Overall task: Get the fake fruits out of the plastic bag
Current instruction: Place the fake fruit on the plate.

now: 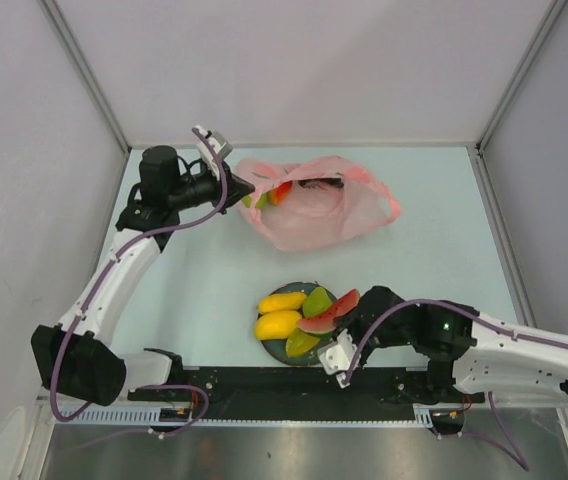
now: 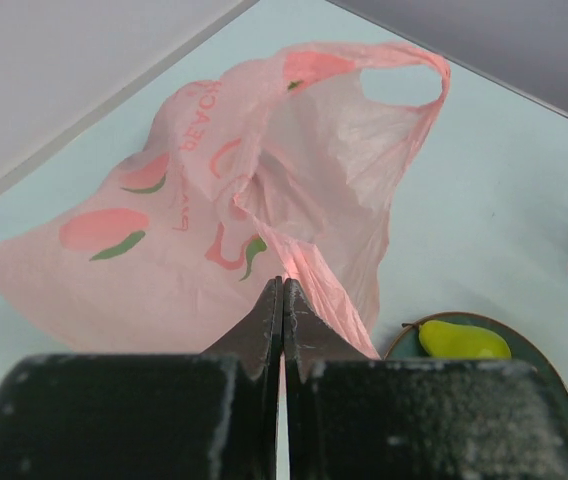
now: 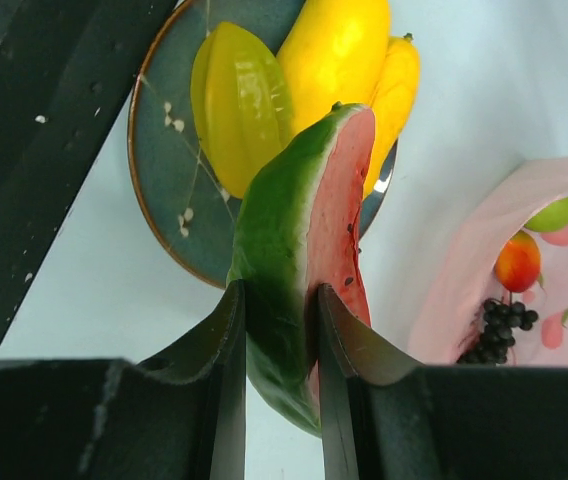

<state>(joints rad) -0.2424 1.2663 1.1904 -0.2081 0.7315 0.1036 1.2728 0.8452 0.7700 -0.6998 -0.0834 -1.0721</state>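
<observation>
The pink plastic bag (image 1: 319, 205) lies at the back of the table. My left gripper (image 1: 241, 187) is shut on a fold of the plastic bag (image 2: 214, 220) at its left edge, with a pink strip running off the left gripper (image 2: 284, 285) tips. Inside the bag (image 3: 554, 300) I see dark grapes (image 3: 494, 325), a red-yellow mango (image 3: 517, 262) and a green fruit (image 3: 554, 213). My right gripper (image 3: 279, 300) is shut on the watermelon slice (image 3: 309, 230), held by its rind end over the plate's right rim. From above, the right gripper (image 1: 352, 318) holds the slice (image 1: 326, 318) there.
The dark round plate (image 1: 276, 350) sits near the front centre and holds two yellow mangoes (image 1: 280, 312) and green fruits (image 1: 316, 300). The same plate (image 3: 164, 190) carries a yellow-green fruit (image 3: 239, 105). Grey walls enclose the table on three sides.
</observation>
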